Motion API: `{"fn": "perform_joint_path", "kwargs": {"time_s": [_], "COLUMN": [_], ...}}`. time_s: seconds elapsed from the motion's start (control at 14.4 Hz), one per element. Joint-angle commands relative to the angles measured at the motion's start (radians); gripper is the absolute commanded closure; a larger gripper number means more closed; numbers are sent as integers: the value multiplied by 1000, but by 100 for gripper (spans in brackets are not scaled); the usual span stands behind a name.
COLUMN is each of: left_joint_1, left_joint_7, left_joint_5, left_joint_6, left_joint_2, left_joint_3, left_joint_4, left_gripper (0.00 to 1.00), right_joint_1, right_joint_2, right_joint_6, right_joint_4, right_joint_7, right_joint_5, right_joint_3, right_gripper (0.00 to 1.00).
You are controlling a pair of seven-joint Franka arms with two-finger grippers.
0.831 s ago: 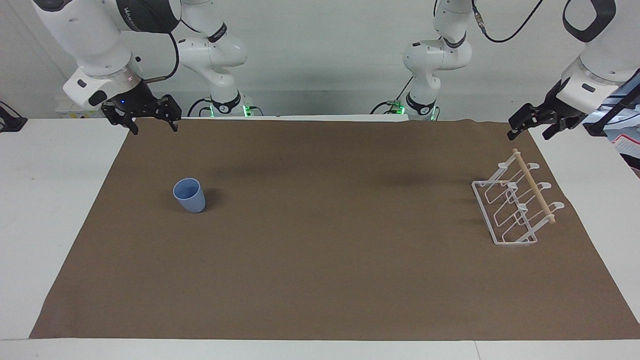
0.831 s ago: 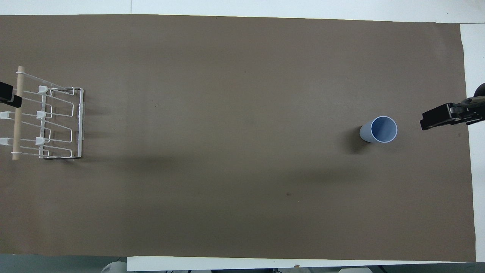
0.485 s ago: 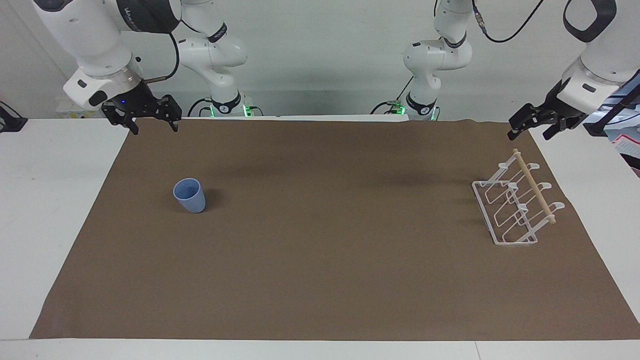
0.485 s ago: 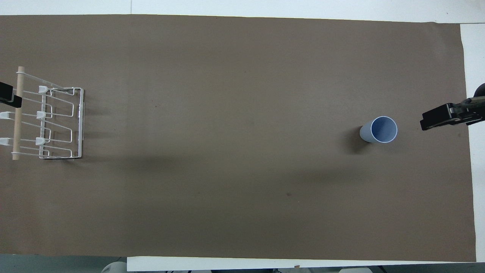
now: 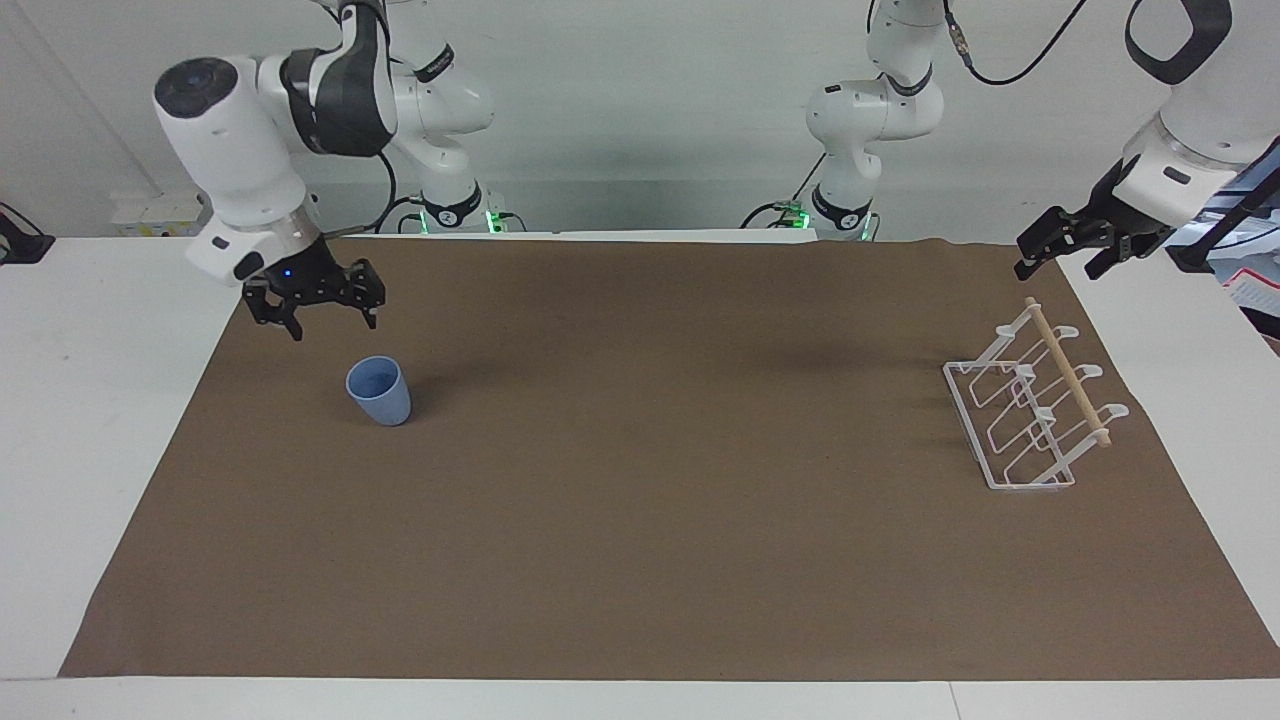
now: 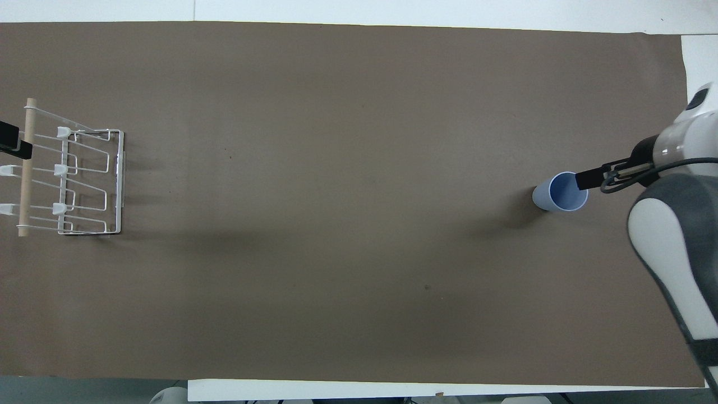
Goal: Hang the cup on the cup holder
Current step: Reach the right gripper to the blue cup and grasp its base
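Note:
The light-blue cup (image 5: 379, 392) stands upright, mouth up, on the brown mat toward the right arm's end; it also shows in the overhead view (image 6: 561, 192). My right gripper (image 5: 328, 318) is open and empty. It hangs well above the mat beside the cup without touching it, and in the overhead view (image 6: 587, 179) its tip overlaps the cup's rim. The white wire cup holder (image 5: 1067, 370) with its wooden dowel stands at the left arm's end and holds nothing, as the overhead view (image 6: 24, 185) also shows. My left gripper (image 5: 1060, 262) is open and waits in the air beside the holder.
The brown mat (image 5: 650, 520) covers most of the white table (image 5: 90, 420). Between cup and holder the mat is bare (image 6: 336, 252). The arms' bases stand at the table's robot-side edge.
My right arm has swung down and toward the cup, bringing its open gripper from the mat's corner to well above and beside the cup. Cup, holder and left arm have not moved.

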Motion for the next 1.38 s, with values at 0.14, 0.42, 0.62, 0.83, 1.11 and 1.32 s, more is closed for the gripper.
{"fn": "perform_joint_path", "kwargs": {"time_s": [0.14, 0.42, 0.62, 0.83, 1.11, 1.32], "left_joint_1": [5, 5, 5, 5, 5, 5], "left_joint_7": [4, 4, 4, 4, 4, 4], "left_joint_5": [13, 13, 13, 13, 13, 13], "left_joint_6": [-8, -8, -8, -8, -8, -8], "left_joint_2": [-27, -27, -27, -27, -27, -27], "left_joint_3": [-2, -2, -2, -2, -2, -2], "left_joint_4": [-29, -29, -29, -29, -29, -29], "left_gripper": [0, 0, 0, 0, 0, 0], "right_joint_1": [-75, -75, -93, -86, -80, -74], "right_joint_2": [124, 130, 131, 144, 145, 147], "right_joint_6": [142, 171, 240, 242, 247, 238], "right_joint_4": [-46, -94, -144, -144, -141, -132], "right_joint_7": [-109, -118, -199, -226, -223, -227], "right_joint_5": [39, 50, 50, 50, 50, 50], "right_joint_3": [5, 5, 5, 5, 5, 6], "right_gripper": [0, 0, 15, 69, 97, 100]}}
